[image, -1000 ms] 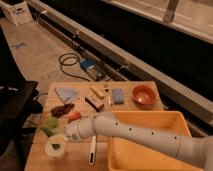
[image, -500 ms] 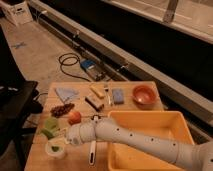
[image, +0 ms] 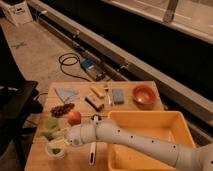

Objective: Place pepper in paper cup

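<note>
1. One camera view covered the scene; in it the end effector had barely moved from where it hung a second before, and still sat directly above the paper cup at the front-left corner; its fingers were now partly spread.
2. The pepper showed as a green patch inside the paper cup's rim; it already lay loose there.
3. The translucent green cup and the round orange-red fruit stood just behind the arm, apart from it; a white utensil lay beside the bin.
4. Judged from this, the carry looked finished and the task near its end; a clean lift away seemed to be what remained, the risk being a nudge to the light cup.
</note>
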Tool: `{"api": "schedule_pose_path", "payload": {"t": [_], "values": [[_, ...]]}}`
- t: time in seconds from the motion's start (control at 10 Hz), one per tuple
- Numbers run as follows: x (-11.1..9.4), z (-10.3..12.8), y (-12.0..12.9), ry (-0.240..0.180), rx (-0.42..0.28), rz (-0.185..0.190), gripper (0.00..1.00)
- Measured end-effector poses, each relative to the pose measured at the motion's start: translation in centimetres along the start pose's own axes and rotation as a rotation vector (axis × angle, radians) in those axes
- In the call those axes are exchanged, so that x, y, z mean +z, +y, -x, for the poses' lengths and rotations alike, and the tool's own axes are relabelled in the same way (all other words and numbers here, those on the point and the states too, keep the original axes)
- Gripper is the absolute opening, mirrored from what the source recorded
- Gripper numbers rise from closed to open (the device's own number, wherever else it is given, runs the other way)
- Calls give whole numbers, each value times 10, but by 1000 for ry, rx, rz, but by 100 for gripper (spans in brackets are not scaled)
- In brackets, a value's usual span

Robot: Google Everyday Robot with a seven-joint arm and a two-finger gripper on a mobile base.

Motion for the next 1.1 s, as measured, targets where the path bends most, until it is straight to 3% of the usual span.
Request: {"api": "schedule_pose_path", "payload": {"t": [0.4,0.8,1.1], "values": [[-3,-8,-1,-19,-21,6,66],[-11,-42,-7,-73,-63,38,66],[-11,-41,-7,-73,-61,39,66]]}}
